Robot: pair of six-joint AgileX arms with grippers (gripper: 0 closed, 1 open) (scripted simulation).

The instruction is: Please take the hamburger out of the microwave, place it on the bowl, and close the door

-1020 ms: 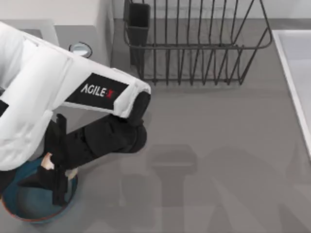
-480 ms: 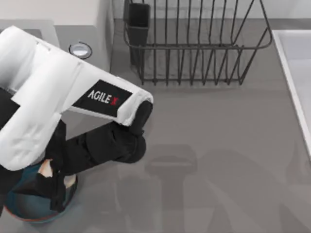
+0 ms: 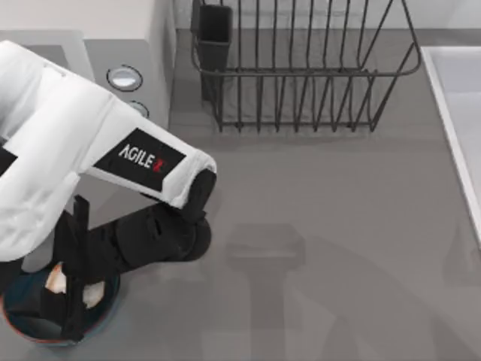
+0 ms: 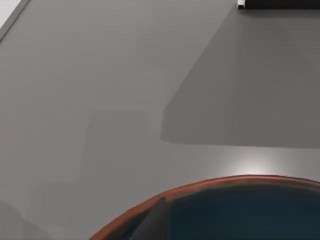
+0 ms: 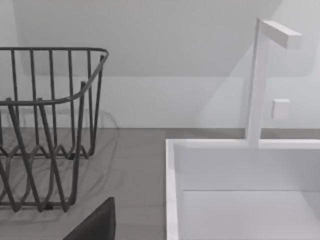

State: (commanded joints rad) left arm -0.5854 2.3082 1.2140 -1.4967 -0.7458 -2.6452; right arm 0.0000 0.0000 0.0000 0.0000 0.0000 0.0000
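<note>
**A:** While your left arm reaches down at the table's near left corner, where do you find its gripper?

**B:** You see the left gripper hanging directly over the bowl, its dark fingers pointing down into it. The hamburger sits clamped between those fingers, a whitish lump with an orange-brown edge showing on either side of the black jaw.

**A:** Is the hamburger touching the bowl?

**B:** You cannot tell from above; the gripper covers the contact. It lies within the bowl's outline, toward the rim nearest the microwave.

**A:** What does your left wrist camera give you?

**B:** The bowl's reddish-brown rim curves across the picture, with glossy blue-teal inside it and bare grey table beyond. A dark fingertip pokes in at the rim.

**A:** And the microwave?

**B:** It stands at the far left of the table, its front panel with two round knobs facing the bowl's side. Your arm hides the cavity and the door, so you cannot tell how the door stands.

**A:** Anything else on the table?

**B:** A dark wire rack stands at the far edge, just right of the microwave, and a white sink lies at the right edge. Your right wrist camera faces that rack and the sink with its white tap; whether the right gripper's fingers are apart or together, you cannot tell.
</note>
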